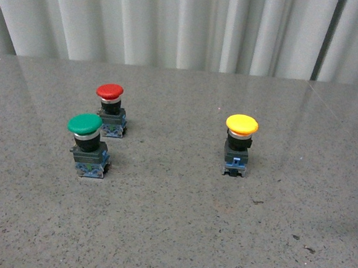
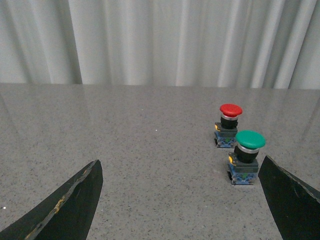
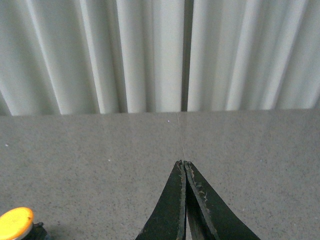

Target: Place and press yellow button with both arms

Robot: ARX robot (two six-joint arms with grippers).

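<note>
right fingers [image 3: 186,172] pressed together, yellow button [image 3: 16,223] nearby

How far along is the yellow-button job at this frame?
It looks done. The yellow button stands on the table, apart from the green button and red button. Nothing is in hand: left gripper open, right gripper shut and empty. Grasping, placing and pressing are all over.

Table [image 1: 171,233] speckled grey stone, slight sheen; yellow button [image 1: 239,145] cap glossy plastic.

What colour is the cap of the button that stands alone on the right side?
Yellow-orange. The yellow button shows best in the front view.
</note>
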